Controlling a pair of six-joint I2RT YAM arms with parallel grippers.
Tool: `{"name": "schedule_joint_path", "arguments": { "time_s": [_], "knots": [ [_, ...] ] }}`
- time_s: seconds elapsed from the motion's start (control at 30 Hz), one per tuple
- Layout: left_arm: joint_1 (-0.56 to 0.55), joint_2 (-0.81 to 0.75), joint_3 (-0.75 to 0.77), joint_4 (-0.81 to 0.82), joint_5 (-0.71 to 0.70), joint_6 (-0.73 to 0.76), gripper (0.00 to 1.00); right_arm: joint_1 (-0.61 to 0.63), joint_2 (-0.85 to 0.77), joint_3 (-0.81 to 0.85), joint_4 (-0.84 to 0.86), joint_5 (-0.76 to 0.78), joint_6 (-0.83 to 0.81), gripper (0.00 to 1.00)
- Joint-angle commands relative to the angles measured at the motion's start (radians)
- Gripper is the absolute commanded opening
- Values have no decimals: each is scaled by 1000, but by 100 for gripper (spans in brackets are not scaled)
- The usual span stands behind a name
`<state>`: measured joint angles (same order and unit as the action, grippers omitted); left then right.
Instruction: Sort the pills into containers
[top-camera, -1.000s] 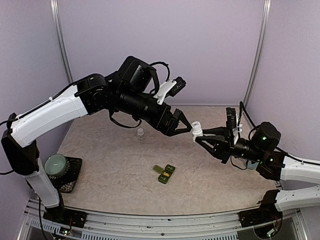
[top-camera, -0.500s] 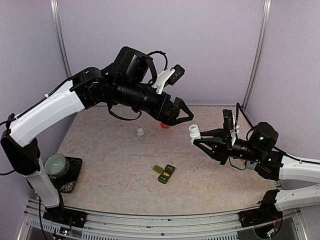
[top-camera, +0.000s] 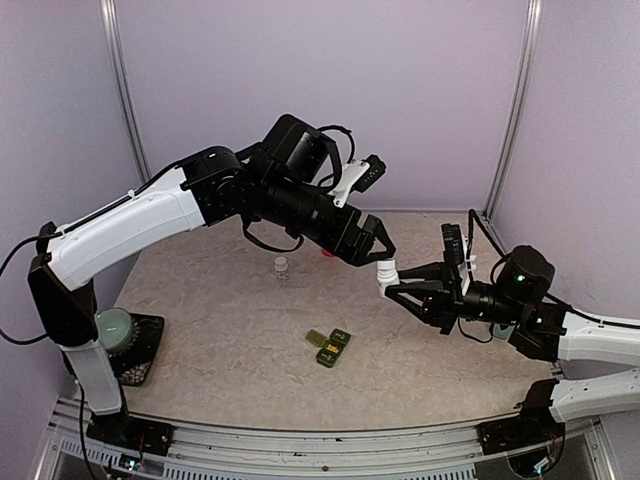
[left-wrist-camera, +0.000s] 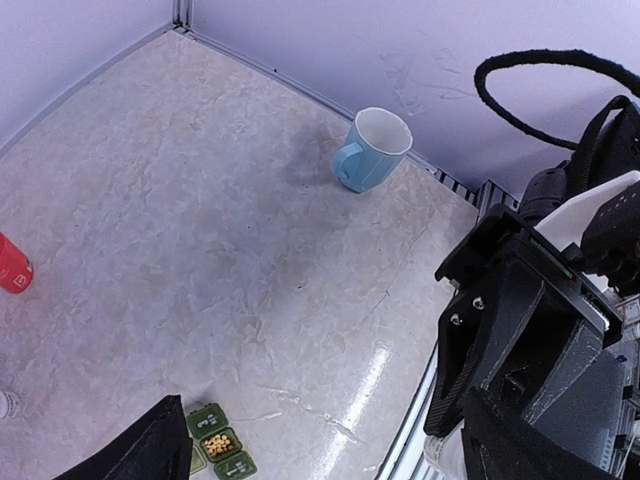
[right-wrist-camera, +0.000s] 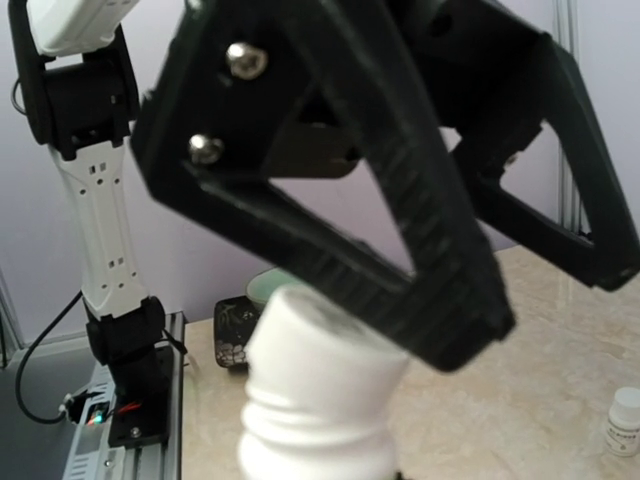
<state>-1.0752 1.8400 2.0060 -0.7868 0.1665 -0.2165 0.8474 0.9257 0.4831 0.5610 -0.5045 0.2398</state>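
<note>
Sorting looks barely begun: the containers (top-camera: 329, 346), lower centre, show yellow pills (left-wrist-camera: 217, 445) in one compartment, while the right gripper (top-camera: 392, 288) clamps a capped bottle (top-camera: 384, 270) and the left gripper (top-camera: 378, 254) stands spread at its cap.

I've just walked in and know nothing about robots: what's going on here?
Two robot arms are working above a table. The right gripper is shut on a white bottle and holds it up in the air. The left gripper hangs open right at the bottle's cap, not closed on it. Down on the table lies a green pill box, one lid open, with yellowish pills in its middle compartment.
</note>
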Motion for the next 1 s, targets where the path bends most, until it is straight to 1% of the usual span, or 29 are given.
{"name": "schedule_joint_path", "arguments": {
  "time_s": [0.0,0.1,0.43,0.73,0.83,0.97],
  "knots": [
    [-12,-13,20,-23,-24,15,91,-7,-16,12,30,20,-7,15],
    [-9,-45,-3,10,-37,8,92,-6,-19,9,27,33,-9,15],
    [-10,-95,-49,68,-14,5,93,-6,-14,11,25,49,-7,15],
    [-21,-73,-62,37,40,16,91,-5,-14,12,27,52,-8,15],
    [-22,-73,-74,32,57,18,88,-6,-19,11,24,54,-11,15],
    [-23,-74,-84,28,90,22,87,-5,-31,8,17,65,-15,15]
  ]
}}
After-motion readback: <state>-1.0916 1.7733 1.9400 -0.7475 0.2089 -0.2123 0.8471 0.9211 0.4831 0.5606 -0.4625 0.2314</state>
